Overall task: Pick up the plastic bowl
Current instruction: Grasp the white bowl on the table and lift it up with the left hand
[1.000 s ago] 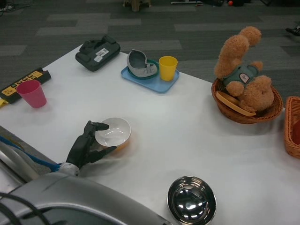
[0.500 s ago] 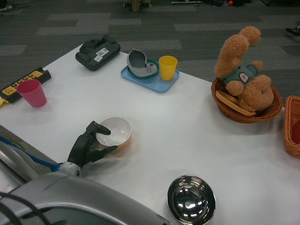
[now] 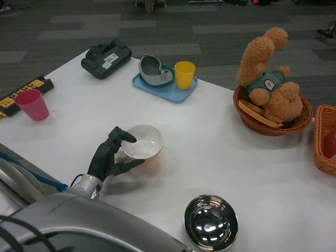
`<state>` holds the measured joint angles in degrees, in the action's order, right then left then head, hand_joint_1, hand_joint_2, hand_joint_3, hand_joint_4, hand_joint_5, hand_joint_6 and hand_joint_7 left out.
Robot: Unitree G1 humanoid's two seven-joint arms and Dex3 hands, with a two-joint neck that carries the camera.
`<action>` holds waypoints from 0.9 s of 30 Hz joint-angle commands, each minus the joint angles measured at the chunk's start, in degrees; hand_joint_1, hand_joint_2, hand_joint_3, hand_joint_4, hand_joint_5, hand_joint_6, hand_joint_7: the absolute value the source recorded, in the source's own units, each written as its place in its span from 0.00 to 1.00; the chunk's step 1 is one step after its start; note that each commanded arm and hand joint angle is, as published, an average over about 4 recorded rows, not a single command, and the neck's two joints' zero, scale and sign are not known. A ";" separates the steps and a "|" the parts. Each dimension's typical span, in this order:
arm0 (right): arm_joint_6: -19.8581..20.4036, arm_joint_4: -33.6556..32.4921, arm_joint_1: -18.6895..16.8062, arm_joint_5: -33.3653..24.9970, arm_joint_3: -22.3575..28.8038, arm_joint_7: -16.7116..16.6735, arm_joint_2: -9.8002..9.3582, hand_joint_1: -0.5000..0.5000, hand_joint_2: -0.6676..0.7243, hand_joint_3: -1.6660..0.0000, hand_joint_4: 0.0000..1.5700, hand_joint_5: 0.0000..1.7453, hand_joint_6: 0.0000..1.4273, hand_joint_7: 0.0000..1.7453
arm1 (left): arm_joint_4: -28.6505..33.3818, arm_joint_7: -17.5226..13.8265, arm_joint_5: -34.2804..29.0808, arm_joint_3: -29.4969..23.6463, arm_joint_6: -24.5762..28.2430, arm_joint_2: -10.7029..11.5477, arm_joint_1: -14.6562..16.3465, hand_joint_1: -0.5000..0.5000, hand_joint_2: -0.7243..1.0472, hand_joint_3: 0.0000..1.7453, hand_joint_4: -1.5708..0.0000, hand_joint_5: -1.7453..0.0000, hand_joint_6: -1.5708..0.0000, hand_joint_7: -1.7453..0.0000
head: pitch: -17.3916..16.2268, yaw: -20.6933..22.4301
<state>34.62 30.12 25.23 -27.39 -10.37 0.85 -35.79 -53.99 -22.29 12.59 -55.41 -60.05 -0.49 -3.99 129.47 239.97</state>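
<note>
- Black left hand (image 3: 111,157) grasps the plastic bowl (image 3: 143,142) at its near-left rim, one finger hooked over the edge into the white inside, another reaching under its orange outside.
- Plastic bowl sits tilted at the near-left middle of the white table (image 3: 210,147); whether it touches the surface cannot be told.
- Right hand is out of view.
- Steel bowl (image 3: 211,222) stands at the near edge, right of the plastic bowl and well apart from it.
- Pink cup (image 3: 32,104) stands at the left, beside a yellow-and-black power strip (image 3: 21,90).
- Blue tray (image 3: 165,86) at the far side carries a yellow cup (image 3: 184,74) and a grey object (image 3: 152,70); a dark case (image 3: 106,57) lies left of it.
- Teddy bear (image 3: 268,79) sits in a wicker basket (image 3: 273,123) at the right; a second basket (image 3: 325,139) shows at the picture's right edge.
</note>
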 commanded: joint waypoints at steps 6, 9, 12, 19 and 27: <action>0.62 -0.42 -0.79 -0.65 -0.27 -0.15 0.19 0.04 0.82 0.99 0.00 0.00 0.00 0.00 | 5.19 0.21 -4.09 7.88 -0.86 1.91 -2.25 0.00 1.00 0.10 1.00 0.00 0.83 0.04 | 0.00 -1.44; 0.62 -0.42 -0.79 -0.69 -0.35 -0.15 0.19 0.04 0.82 1.00 0.00 0.00 0.00 0.00 | 6.80 0.23 -4.90 10.76 -0.77 2.24 -2.95 0.00 1.00 0.10 1.00 0.00 0.83 0.04 | 0.22 -4.85; 0.60 -0.39 -0.77 -0.80 -0.79 -0.15 0.19 0.04 0.82 1.00 0.00 0.00 0.00 0.00 | 8.33 0.45 -5.16 14.14 -0.48 2.75 -4.23 0.00 1.00 0.10 1.00 0.00 0.83 0.04 | 0.47 -10.24; 0.54 0.15 0.00 -1.77 -3.08 -0.15 0.10 0.04 0.82 1.00 0.00 0.00 0.00 0.00 | 8.33 1.51 -6.35 25.55 0.20 5.10 -10.69 0.00 1.00 0.10 1.00 0.00 0.80 0.04 | 3.09 -32.45; 0.54 0.29 0.77 -2.03 -4.22 -0.15 0.35 0.04 0.82 1.00 0.00 0.00 0.00 0.00 | 2.84 2.87 -6.55 32.77 0.86 6.59 -15.76 0.00 1.00 0.10 0.98 0.00 0.77 0.04 | 4.64 -50.09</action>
<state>34.87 30.18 25.24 -29.02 -14.39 0.84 -35.72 -50.11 -20.01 6.14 -23.54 -59.57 5.35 -18.88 133.68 191.55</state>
